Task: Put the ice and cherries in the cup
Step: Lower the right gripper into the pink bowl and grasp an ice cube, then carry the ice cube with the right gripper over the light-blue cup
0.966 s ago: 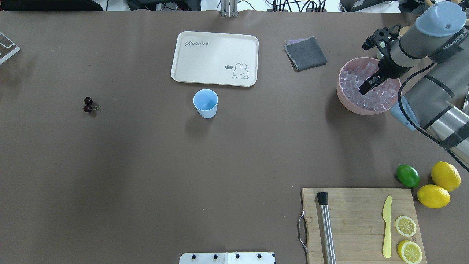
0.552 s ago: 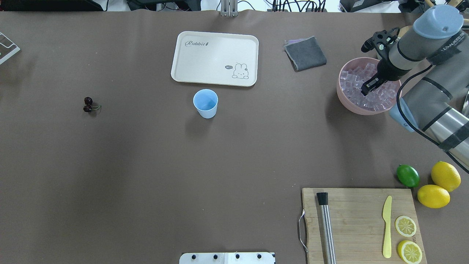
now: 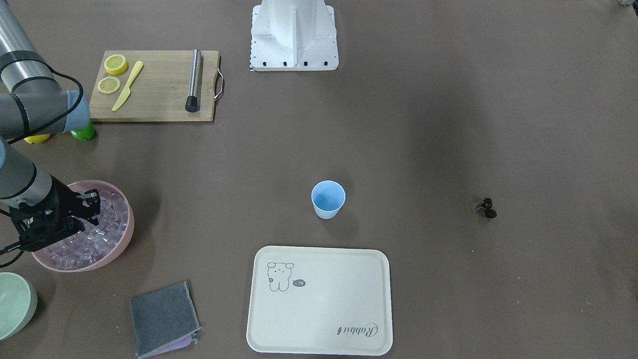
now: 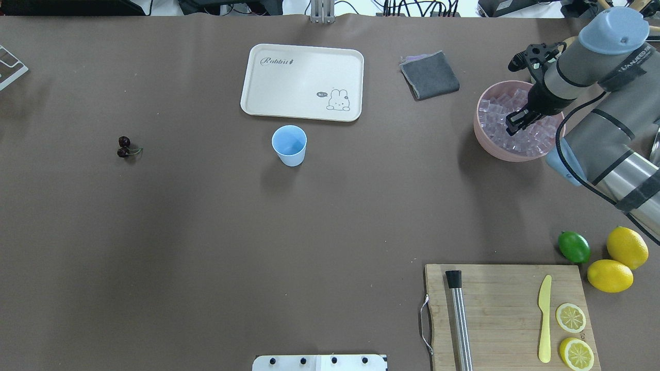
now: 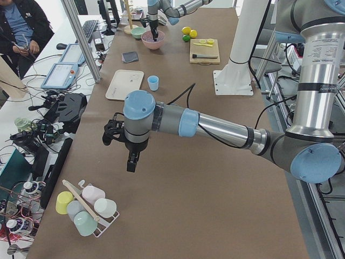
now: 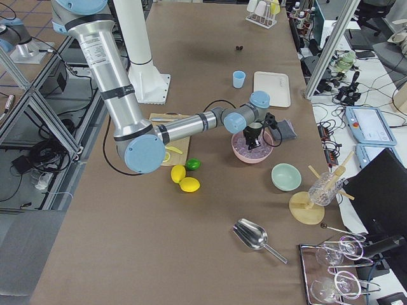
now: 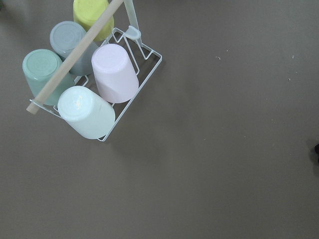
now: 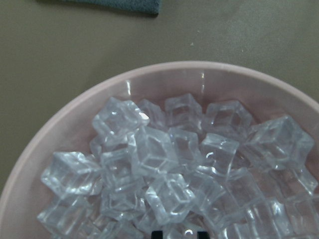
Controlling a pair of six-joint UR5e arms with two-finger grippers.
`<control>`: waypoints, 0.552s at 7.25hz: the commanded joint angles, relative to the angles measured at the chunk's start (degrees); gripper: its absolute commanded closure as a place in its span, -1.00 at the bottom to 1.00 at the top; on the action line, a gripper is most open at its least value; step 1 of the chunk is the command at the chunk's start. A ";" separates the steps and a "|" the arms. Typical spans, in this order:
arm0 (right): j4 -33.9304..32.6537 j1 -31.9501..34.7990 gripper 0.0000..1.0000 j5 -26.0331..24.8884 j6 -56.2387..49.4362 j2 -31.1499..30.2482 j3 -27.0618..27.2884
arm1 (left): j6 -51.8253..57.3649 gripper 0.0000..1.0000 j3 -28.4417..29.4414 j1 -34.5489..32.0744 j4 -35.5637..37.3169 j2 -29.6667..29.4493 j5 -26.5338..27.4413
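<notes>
The light-blue cup (image 4: 289,144) stands upright mid-table, just in front of the tray; it also shows in the front-facing view (image 3: 328,198). The cherries (image 4: 124,147) lie alone far to the left. The ice (image 4: 495,116) fills the pink bowl (image 4: 487,149) at the right. My right gripper (image 4: 514,123) points down into the bowl, jaws a little apart. In the right wrist view its fingertips (image 8: 157,233) sit among the cubes (image 8: 164,154). My left gripper (image 5: 131,162) hangs over bare table at the far left end; I cannot tell if it is open or shut.
A cream tray (image 4: 302,81) and a grey cloth (image 4: 429,75) lie at the back. A cutting board (image 4: 508,314) with muddler, knife and lemon slices, a lime (image 4: 574,247) and lemons (image 4: 626,247) sit front right. A cup rack (image 7: 84,79) is below the left wrist.
My right gripper has shifted slightly to the left and sunk lower into the ice in the pink bowl. The cup and cherries have not moved.
</notes>
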 commanded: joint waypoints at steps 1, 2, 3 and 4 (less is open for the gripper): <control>-2.47 2.30 0.73 2.72 0.29 1.64 0.11 | 0.00 -0.96 0.00 0.01 0.00 0.00 0.00; -5.79 3.37 0.74 3.70 0.20 3.65 0.63 | 0.00 -0.96 0.08 0.01 0.00 0.00 0.00; -8.96 3.64 0.74 3.71 0.29 5.59 1.42 | 0.00 -0.96 0.17 0.01 0.00 0.00 0.00; -12.38 3.82 0.74 3.97 0.72 8.22 2.47 | 0.00 -0.96 0.26 0.01 -0.09 0.09 0.00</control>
